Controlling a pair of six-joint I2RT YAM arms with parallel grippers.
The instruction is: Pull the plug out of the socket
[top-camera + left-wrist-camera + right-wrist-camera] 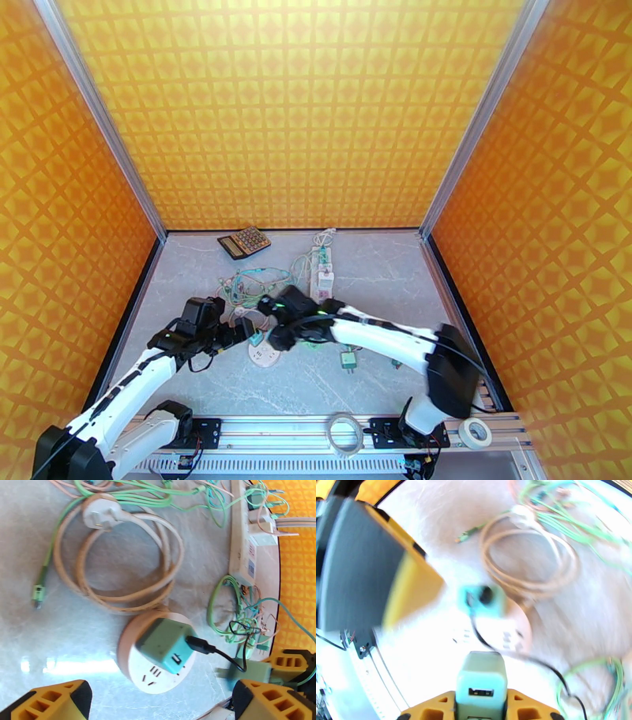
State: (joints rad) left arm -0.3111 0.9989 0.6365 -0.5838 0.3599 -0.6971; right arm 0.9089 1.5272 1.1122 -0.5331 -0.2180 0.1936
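A round white socket (158, 677) lies on the grey table with a green cube plug (166, 644) seated in it; a black cable (205, 647) leaves the plug to the right. My left gripper (158, 711) is open wide, its yellow fingertips (51, 703) just short of the socket and touching nothing. My right gripper (482, 707) is shut on a second green plug block (482, 681), held just beside the socket (505, 632). From above, the socket (263, 355) sits between the two grippers, left (241, 330) and right (280, 335).
A coiled beige cord with a white plug (98, 513) lies beside the socket. Tangled green wires (261, 280), a white power strip (322, 272) and a calculator (244, 241) lie farther back. Small green connectors (347, 360) sit to the right. Tape rolls (345, 433) rest on the front rail.
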